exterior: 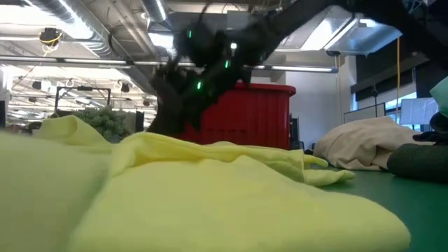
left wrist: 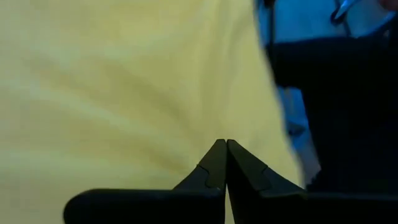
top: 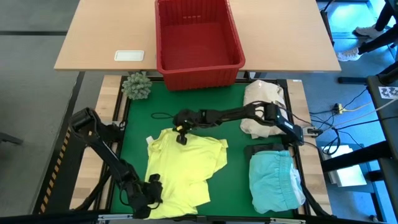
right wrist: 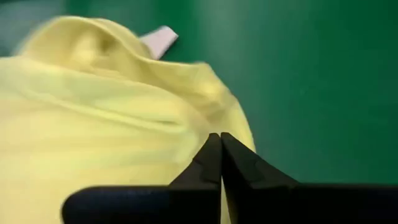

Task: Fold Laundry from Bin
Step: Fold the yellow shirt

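A bright yellow shirt lies spread on the green mat, with a white tag by its far left corner. My right gripper is shut at the shirt's far edge. My left gripper is shut at the shirt's near left part, close to the table's front edge. A folded light turquoise garment rests on the mat at the right, with a dark piece at its far side. The red bin stands at the far edge on the wooden table. My left gripper has its shut fingertips against the yellow cloth near the shirt's near left edge, coming slanting down. The tips themselves hide whether an edge or a fold is between them. My right gripper has its shut fingertips at the shirt's far edge, slanting down from the table's right. The cloth bulges up just beyond the tips; how many layers it holds is hidden.
A cream-white cloth bundle lies on the mat's far right under the right arm. A small green spiky ball sits at the mat's far left corner. A white card lies on the wooden table left of the bin.
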{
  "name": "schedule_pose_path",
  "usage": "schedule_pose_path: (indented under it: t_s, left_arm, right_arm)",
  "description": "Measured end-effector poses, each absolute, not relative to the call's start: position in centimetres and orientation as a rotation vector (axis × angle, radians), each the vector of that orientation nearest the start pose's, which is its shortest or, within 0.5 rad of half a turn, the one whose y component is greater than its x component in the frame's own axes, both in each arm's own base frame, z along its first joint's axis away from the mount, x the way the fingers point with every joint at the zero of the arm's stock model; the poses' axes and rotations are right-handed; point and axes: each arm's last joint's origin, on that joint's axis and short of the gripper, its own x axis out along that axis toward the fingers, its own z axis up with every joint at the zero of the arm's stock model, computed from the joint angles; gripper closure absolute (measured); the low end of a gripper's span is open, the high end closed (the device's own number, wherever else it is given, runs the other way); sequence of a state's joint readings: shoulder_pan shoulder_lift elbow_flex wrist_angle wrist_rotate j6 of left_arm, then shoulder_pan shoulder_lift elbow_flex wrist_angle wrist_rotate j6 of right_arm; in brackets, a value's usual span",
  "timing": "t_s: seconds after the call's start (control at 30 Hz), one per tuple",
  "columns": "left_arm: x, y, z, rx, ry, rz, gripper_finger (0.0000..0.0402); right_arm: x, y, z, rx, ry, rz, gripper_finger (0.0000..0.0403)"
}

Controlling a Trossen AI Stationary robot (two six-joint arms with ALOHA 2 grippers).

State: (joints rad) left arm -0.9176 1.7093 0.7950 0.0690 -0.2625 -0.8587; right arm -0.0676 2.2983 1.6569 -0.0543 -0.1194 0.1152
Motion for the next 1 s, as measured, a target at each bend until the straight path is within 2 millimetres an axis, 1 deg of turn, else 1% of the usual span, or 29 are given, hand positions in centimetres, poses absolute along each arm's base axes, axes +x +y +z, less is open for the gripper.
schedule_pose_path:
  t_s: [0.1, 0.27, 0.37, 0.47, 0.57, 0.63, 0.73, 0.83, 0.9, 1.0]
  left_arm:
    - [19.7, -24.4, 15.2, -0.303, 0.845, -0.265, 0.0401]
    - [19.2, -23.4, 17.8, -0.254, 0.758, -0.23, 0.0401]
    - [18.5, -22.0, 18.3, -0.144, 0.768, -0.134, 0.0401]
    - [17.6, -20.1, 18.2, -0.036, 0.848, -0.007, 0.0401]
    - [17.1, -17.6, 17.6, 0.025, 0.985, 0.162, 0.0401]
    - [17.1, -16.1, 17.0, 0.054, 1.041, 0.251, 0.0401]
    - [17.4, -14.3, 15.8, 0.089, 1.082, 0.299, 0.0401]
    - [17.9, -12.7, 14.9, 0.116, 1.113, 0.321, 0.0401]
    - [18.0, -11.4, 14.5, 0.143, 1.152, 0.362, 0.0401]
    - [18.4, -10.0, 14.4, 0.179, 1.165, 0.428, 0.0401]
  right_arm:
    - [49.5, -0.9, 16.4, 0.093, 0.702, 0.011, 0.0403]
    - [47.6, 3.8, 20.0, -0.051, 0.746, 0.015, 0.0403]
    - [46.6, 6.5, 21.3, -0.118, 0.759, 0.048, 0.0403]
    - [45.6, 8.2, 21.5, -0.147, 0.812, 0.07, 0.0403]
    - [45.0, 9.1, 20.9, -0.143, 0.846, 0.061, 0.0403]
    - [44.4, 9.4, 20.3, -0.132, 0.866, 0.058, 0.0403]
    - [43.6, 9.5, 19.4, -0.099, 0.859, 0.045, 0.0403]
    - [42.1, 9.6, 18.5, -0.07, 0.867, 0.038, 0.0403]
    - [40.7, 9.6, 18.2, -0.045, 0.869, 0.027, 0.0403]
    - [38.5, 9.4, 18.2, -0.007, 0.838, -0.001, 0.0403]
